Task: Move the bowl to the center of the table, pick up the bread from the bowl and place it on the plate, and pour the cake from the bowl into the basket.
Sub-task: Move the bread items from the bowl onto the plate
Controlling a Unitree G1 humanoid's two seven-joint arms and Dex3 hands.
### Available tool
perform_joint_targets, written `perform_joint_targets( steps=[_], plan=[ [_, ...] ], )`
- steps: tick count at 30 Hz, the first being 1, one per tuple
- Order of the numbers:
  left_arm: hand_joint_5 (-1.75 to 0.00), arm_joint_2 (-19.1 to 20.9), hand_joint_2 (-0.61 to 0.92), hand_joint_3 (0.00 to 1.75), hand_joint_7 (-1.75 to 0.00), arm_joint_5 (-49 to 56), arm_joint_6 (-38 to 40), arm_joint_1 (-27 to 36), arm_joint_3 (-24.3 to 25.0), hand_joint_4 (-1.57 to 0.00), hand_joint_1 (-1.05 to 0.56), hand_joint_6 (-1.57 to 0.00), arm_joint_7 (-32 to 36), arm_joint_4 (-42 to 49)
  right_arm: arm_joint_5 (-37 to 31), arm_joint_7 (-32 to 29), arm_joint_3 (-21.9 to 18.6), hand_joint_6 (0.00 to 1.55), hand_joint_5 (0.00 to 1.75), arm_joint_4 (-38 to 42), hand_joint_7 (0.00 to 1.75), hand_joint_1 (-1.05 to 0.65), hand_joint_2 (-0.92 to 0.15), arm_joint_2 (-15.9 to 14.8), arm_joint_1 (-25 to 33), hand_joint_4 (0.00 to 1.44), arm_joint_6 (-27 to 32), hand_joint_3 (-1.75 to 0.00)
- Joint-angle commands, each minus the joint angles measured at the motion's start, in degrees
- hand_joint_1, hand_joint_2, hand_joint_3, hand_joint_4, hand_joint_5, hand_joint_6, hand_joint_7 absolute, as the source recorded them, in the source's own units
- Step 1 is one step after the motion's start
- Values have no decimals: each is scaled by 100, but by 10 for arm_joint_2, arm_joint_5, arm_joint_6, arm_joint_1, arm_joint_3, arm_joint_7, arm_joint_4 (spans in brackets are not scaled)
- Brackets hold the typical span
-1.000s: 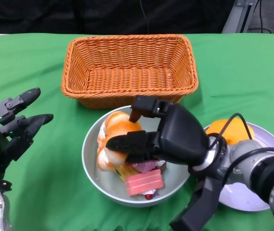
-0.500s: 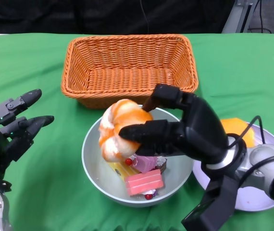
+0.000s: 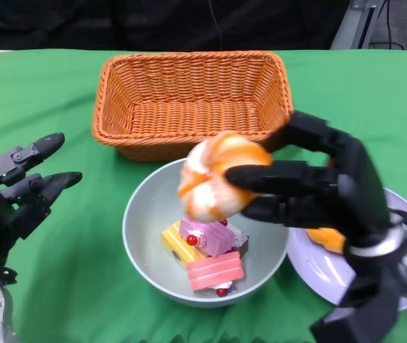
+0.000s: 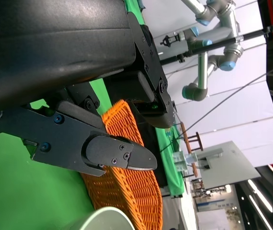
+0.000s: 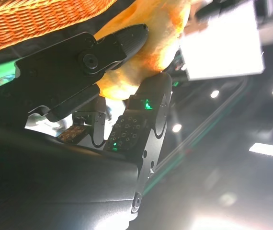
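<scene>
my right hand (image 3: 325, 189) grips bread (image 3: 218, 184), fingers wrapped round it, lifted above bowl (image 3: 141, 236) rim on basket (image 3: 193, 100) side. cake (image 3: 207, 250) lies in bowl. my left hand (image 3: 14, 196) empty, fingers spread, left of bowl.

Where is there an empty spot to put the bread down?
The plate has bare room on its near side, beside the orange piece. The basket is empty. The bowl is crowded with cake. The right hand holds the bread.
</scene>
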Motion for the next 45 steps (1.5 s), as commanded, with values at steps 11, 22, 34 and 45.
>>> perform_joint_targets(
  steps=[11,22,34,45],
  plan=[
    [-9,13,92,18,0,-13,7,-3,11,-115,-48,-92,-18,5,59,106,-110,87,125,-80,95,-11,-79,9,93,81,4,0],
    [-8,18,92,19,0,0,10,0,6,-114,-48,-90,-17,8,284,251,-203,74,158,-183,116,4,-86,49,238,68,49,-7],
    [-7,15,92,18,0,-9,13,-1,10,-115,-48,-91,-37,10,385,401,-270,68,171,-235,117,11,-87,82,280,63,128,-13],
    [-6,16,92,19,0,-6,12,0,9,-115,-49,-90,-39,12,432,475,-311,64,163,-252,125,15,-69,114,295,59,158,-55]
  ],
)
